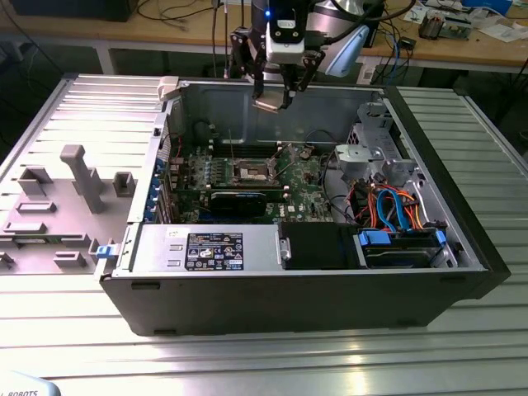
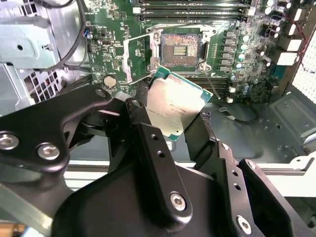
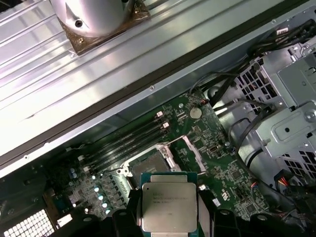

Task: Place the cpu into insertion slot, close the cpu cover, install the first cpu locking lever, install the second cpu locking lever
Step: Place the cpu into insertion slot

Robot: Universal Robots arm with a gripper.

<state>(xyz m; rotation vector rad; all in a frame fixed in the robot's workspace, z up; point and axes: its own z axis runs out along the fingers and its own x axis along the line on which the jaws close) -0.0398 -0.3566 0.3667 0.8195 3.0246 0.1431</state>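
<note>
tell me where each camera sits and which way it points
Exterior view: outside the open computer case, looking down into it at the motherboard; the arm and its gripper hang above.
Second wrist view: near the wrist, looking past black gripper links down at the insertion slot; the cpu sits clamped in the gripper.
First wrist view: also at the wrist, looking down at motherboard and case wall; gripper tips show.
Shared: both wrist views show the held cpu with the slot beyond it.
</note>
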